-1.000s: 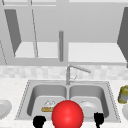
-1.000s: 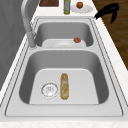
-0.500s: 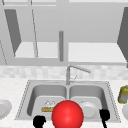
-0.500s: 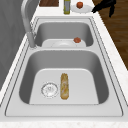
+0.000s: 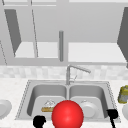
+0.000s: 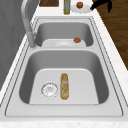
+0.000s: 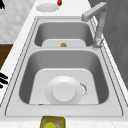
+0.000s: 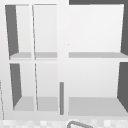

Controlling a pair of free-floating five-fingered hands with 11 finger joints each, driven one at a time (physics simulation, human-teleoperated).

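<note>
**Two black hands at the front edge of a steel double sink**

At the bottom of the front view, the left black hand (image 5: 39, 121) hangs low left of centre and the right black hand (image 5: 112, 115) sits at the lower right, both before the front rim of the grey stainless-steel double sink (image 5: 25, 100). Whether either hand's fingers are curled or straight cannot be told (each reads as a dark blob). Between them, at bottom centre, a large glossy red ball (image 5: 67, 115) covers the divider of the two basins.

In the left side view, a long brown bread roll (image 6: 64, 86) lies on the near basin's floor just beside the round metal drain (image 6: 49, 89); the far basin holds a round white plate (image 6: 62, 44) with a small red-brown fruit (image 6: 77, 40) at its right edge. At the top of that frame stand a yellow-green bottle (image 6: 66, 7) and a white dish (image 6: 75, 8) on the counter, with a hand (image 6: 100, 4) dark at the upper right, near the dish. The curved grey metal tap (image 6: 27, 22) rises at the upper left.
</note>
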